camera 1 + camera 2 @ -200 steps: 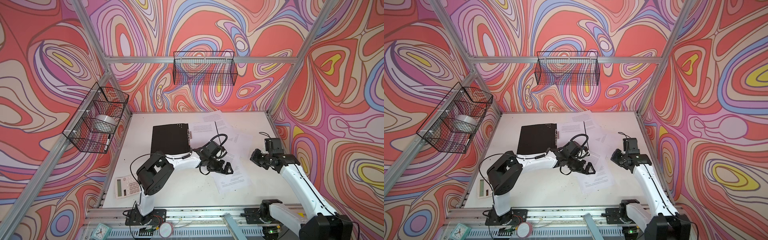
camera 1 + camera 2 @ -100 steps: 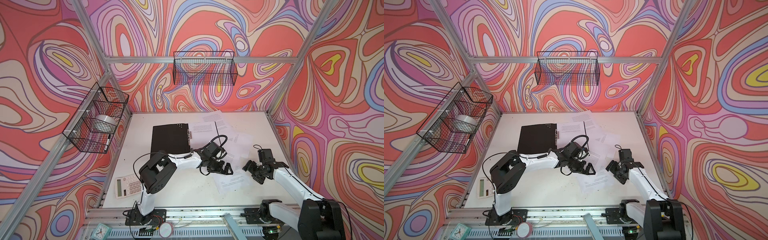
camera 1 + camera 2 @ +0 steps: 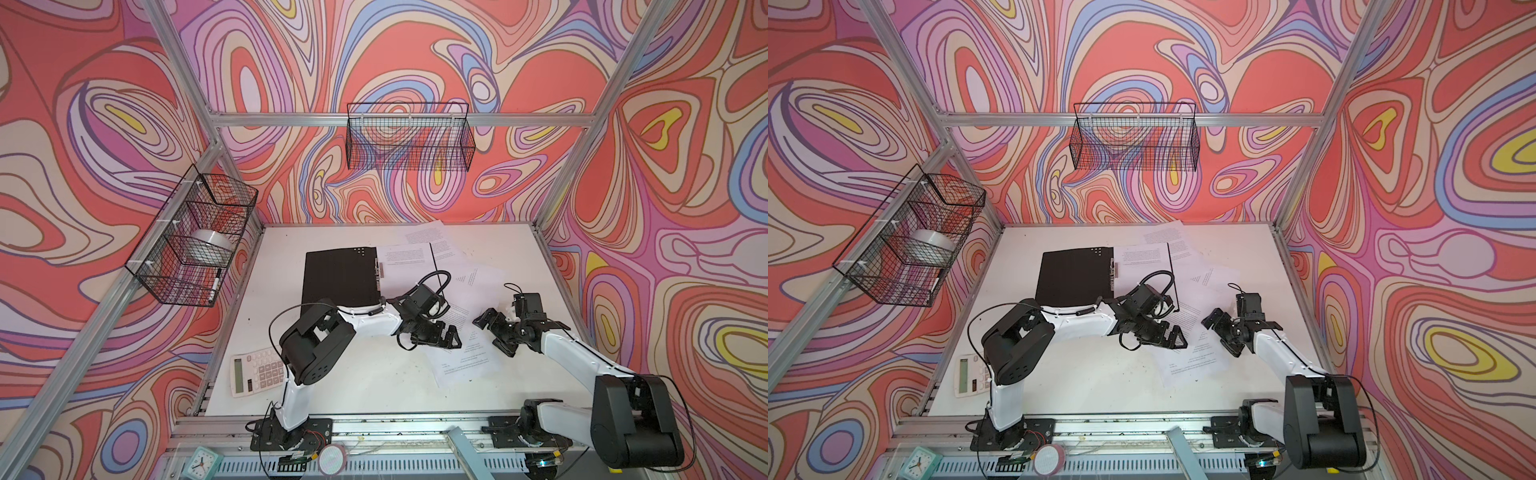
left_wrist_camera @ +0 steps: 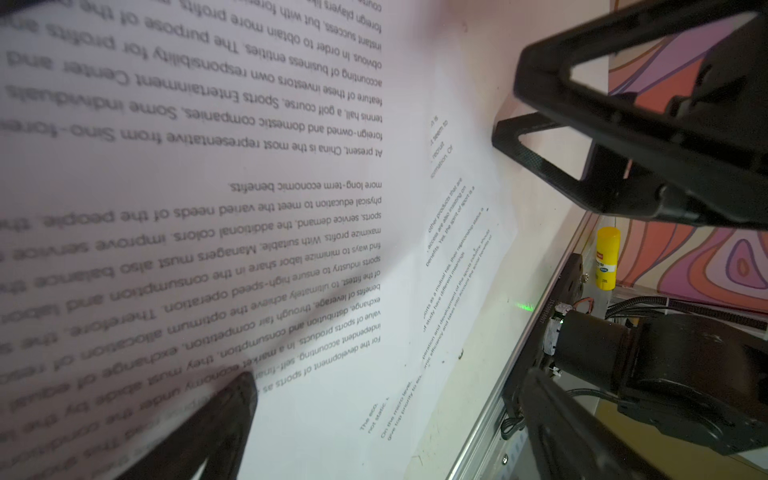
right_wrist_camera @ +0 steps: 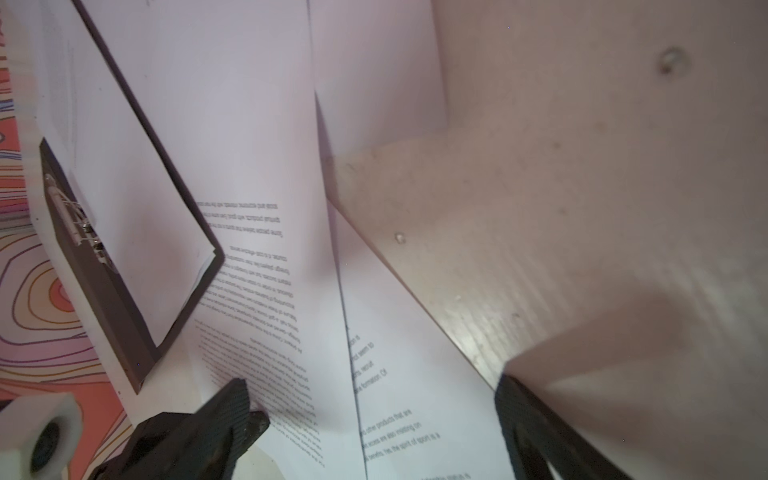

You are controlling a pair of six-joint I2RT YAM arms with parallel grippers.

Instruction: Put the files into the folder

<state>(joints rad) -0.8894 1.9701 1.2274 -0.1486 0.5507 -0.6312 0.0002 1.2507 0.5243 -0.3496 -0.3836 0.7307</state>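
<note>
Several files (image 3: 464, 362) lie loose and overlapping on the table (image 3: 365, 386), to the right of the open folder (image 3: 340, 276), whose black inside faces up. Compared with a second ago, the right gripper (image 3: 492, 334) has moved inward over the sheets and its jaws now stand wide apart, holding nothing. The left gripper (image 3: 452, 336) stays spread over a sheet. The left wrist view shows the legible line "more long-term economic benefits".

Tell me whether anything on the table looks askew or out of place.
Yes: the files are scattered. The loose sheets lie fanned at different angles, overlapping one another across the table to the right of the open folder. Only the paper on the folder's right half sits square with it.
</note>
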